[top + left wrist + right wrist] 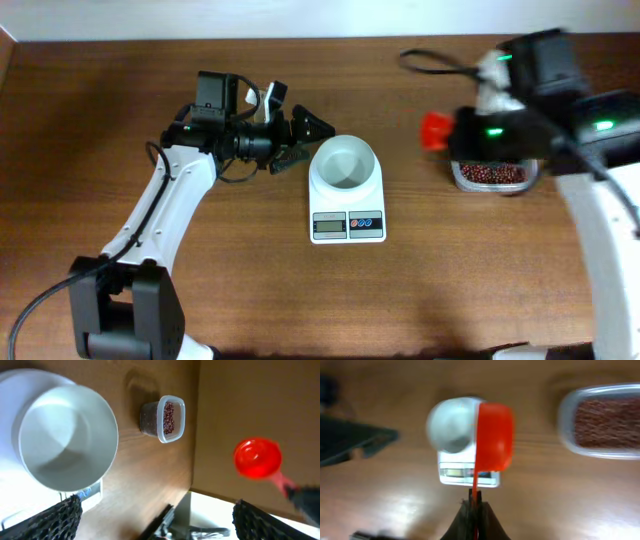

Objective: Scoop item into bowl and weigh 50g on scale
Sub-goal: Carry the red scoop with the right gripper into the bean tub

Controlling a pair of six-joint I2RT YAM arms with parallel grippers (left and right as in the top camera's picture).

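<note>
The job has barely started. The bowl sits empty on the scale mid-bench, and the beans are all in their tub near the right edge. The right fingers clamp a red scoop that looks empty. The left fingers are apart, holding nothing.

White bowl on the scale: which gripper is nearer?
Left. The left gripper sits open beside the bowl; the right gripper, holding the red scoop, is by the bean tub.
</note>
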